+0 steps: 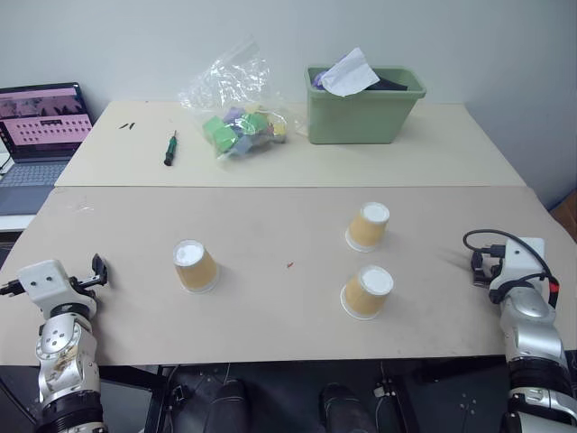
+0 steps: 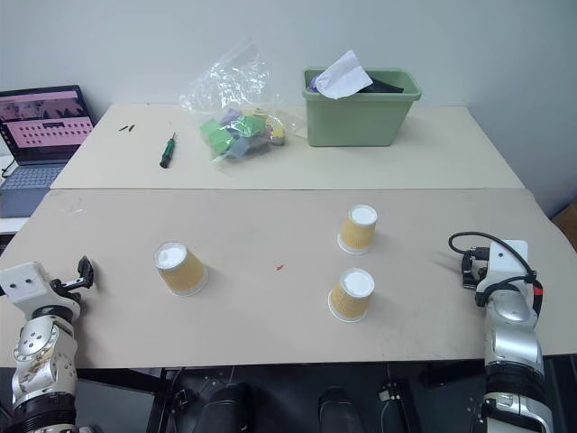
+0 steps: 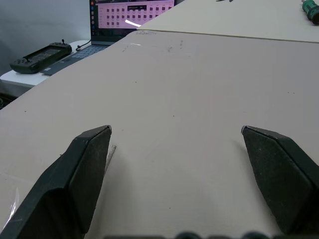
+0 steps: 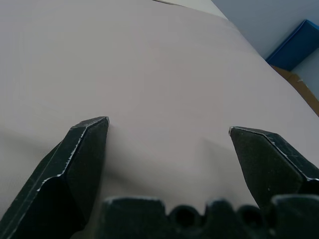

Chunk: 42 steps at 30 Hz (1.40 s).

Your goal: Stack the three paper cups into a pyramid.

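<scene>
The left gripper (image 3: 174, 137) and the right gripper (image 4: 167, 127) both stand spread wide with nothing between their fingers, each parked low at its own outer edge of the near table (image 1: 270, 225), pointing outward and away from the work.

The three paper cups all rest upside down, white bases up, long axes upright, none stacked yet. The left cup (image 1: 194, 265) stands alone, inward of the left gripper, which is plainly the nearer arm for it. The far right cup (image 1: 368, 225) and the near right cup (image 1: 366, 290) stand close together but apart (a ready base row, I judge, once nudged side by side), inward of the right gripper. The likely opening move is the left arm swinging inward to take the lone cup and carry it across bare tabletop.

Farther back, on the second table, lie a screwdriver (image 1: 169, 149), a clear bag of coloured blocks (image 1: 239, 126) and a green bin (image 1: 361, 106) holding crumpled paper; a laptop (image 1: 41, 126) sits off to the left. None of it blocks the path.
</scene>
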Motion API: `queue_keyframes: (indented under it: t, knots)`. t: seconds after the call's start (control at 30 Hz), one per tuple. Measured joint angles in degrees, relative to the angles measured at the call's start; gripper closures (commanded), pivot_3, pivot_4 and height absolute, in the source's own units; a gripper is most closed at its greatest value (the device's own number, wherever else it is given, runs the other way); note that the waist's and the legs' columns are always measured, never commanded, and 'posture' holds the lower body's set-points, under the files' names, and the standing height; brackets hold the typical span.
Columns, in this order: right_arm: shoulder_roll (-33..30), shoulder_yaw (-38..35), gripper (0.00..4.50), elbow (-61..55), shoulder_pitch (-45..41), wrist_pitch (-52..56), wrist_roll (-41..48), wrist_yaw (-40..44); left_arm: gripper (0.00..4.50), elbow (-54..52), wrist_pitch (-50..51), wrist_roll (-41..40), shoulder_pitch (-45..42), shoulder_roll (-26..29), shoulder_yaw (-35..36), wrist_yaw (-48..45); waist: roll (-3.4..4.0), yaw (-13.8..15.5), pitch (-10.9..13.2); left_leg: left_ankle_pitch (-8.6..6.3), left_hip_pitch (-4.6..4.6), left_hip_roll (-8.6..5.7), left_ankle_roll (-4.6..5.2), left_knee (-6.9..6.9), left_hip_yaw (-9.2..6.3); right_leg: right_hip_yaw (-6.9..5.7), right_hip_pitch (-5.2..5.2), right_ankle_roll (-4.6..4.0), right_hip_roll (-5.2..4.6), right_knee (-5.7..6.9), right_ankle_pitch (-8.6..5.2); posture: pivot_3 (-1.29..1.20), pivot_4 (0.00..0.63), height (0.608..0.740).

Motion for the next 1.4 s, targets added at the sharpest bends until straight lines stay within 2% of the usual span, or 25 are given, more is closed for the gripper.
queue_keyframes:
  t: [0.27, 0.43, 0.67, 0.77, 0.9, 1.03, 1.13, 1.23, 1.3, 1.4]
  knots:
    - [0.01, 1.11, 0.00, 1.39, -1.86, 0.01, -0.22, 0.02, 0.03, -4.15, 5.35, -6.21, -2.53, -2.09, 2.92, 2.67, -0.03, 0.01, 0.00, 0.00, -0.02, 0.00, 0.00, 0.08, -0.03, -0.02, 0.01, 0.00, 0.00, 0.06, 0.02, 0.00, 0.150, 0.692]
    - [-0.01, 1.31, 0.00, 2.64, -2.74, 0.01, -0.56, 0.02, 0.03, -17.18, 10.39, -12.51, -4.29, -1.79, 1.07, -1.33, -0.09, 0.16, 0.01, 0.01, -0.08, 0.00, 0.00, 0.19, -0.05, -0.04, 0.05, 0.03, 0.00, 0.06, 0.05, 0.00, 0.150, 0.692]
    - [-0.01, 1.74, 0.00, 3.43, -3.38, -0.26, -0.57, 0.09, 0.03, -32.83, 20.93, -22.46, -7.89, 3.29, -1.24, -5.65, -0.12, -0.16, 0.02, 0.01, -0.09, 0.00, 0.01, 0.23, -0.10, -0.03, 0.08, 0.03, 0.01, 0.06, 0.05, 0.00, 0.150, 0.692]
    - [-0.02, 1.73, 0.00, 3.56, -3.35, -0.30, -0.62, 0.01, 0.03, -41.77, 28.23, -29.71, -8.25, 7.96, -4.88, -9.85, -0.13, -0.15, 0.03, 0.00, -0.08, -0.01, 0.01, 0.28, -0.10, -0.02, 0.14, 0.05, 0.01, 0.05, 0.06, 0.00, 0.150, 0.692]
    - [-0.03, 1.86, 0.00, 3.42, -3.38, -0.28, -0.63, 0.12, 0.03, -50.11, 35.52, -37.07, -6.60, 10.10, -12.26, -14.85, -0.11, -0.32, 0.02, 0.01, 0.03, -0.01, 0.02, 0.30, -0.14, -0.01, 0.20, 0.04, 0.03, 0.11, 0.05, 0.00, 0.150, 0.692]
    - [-2.23, 1.90, 0.00, 0.89, -1.17, 0.57, -0.63, 2.26, 0.03, -58.14, 38.75, -36.45, 4.52, 16.18, -21.95, -25.09, 0.04, -0.65, 0.04, -0.05, 0.00, -0.06, 0.09, 0.28, -0.10, 0.08, 0.17, 0.02, 0.00, 0.08, -0.02, 0.00, 0.150, 0.692]
    - [-7.95, 1.24, 0.00, -1.01, 1.98, 1.31, 0.87, 9.15, 0.03, -57.84, 37.44, -32.20, 9.29, 18.21, -23.68, -30.44, 0.09, -0.09, 0.08, -0.04, -0.04, -0.06, 0.09, 0.33, -0.12, 0.05, -0.01, -0.06, 0.01, 0.28, -0.08, 0.00, 0.150, 0.692]
    - [-20.77, -2.62, 0.00, -2.56, 8.47, 2.84, 5.38, 24.64, 0.03, -56.60, 34.99, -29.65, 11.79, 19.64, -22.96, -34.47, 0.59, 0.95, 0.14, -0.16, -0.10, -0.24, 0.28, 0.75, -0.11, 0.32, 0.04, -0.14, -0.04, 0.53, -0.78, 0.00, 0.150, 0.692]
    - [-28.79, -6.92, 0.00, -6.76, 16.51, 3.95, 8.50, 37.18, 0.03, -55.30, 33.99, -28.14, 12.15, 19.55, -22.99, -36.13, 0.53, 0.87, 0.15, -0.24, -0.01, -0.22, 0.39, 0.89, -0.16, 0.29, 0.18, -0.05, -0.01, 0.69, -0.95, 0.00, 0.150, 0.692]
    - [-33.54, -10.19, 0.00, -19.80, 30.03, 8.59, 14.57, 54.92, 0.03, -53.63, 33.52, -26.34, 12.04, 19.30, -23.61, -37.43, 0.22, 0.16, 0.18, -0.45, 0.71, -0.18, 0.37, 0.89, -0.29, 0.24, 0.91, -0.05, 0.02, 0.67, -1.17, 0.00, 0.150, 0.692]
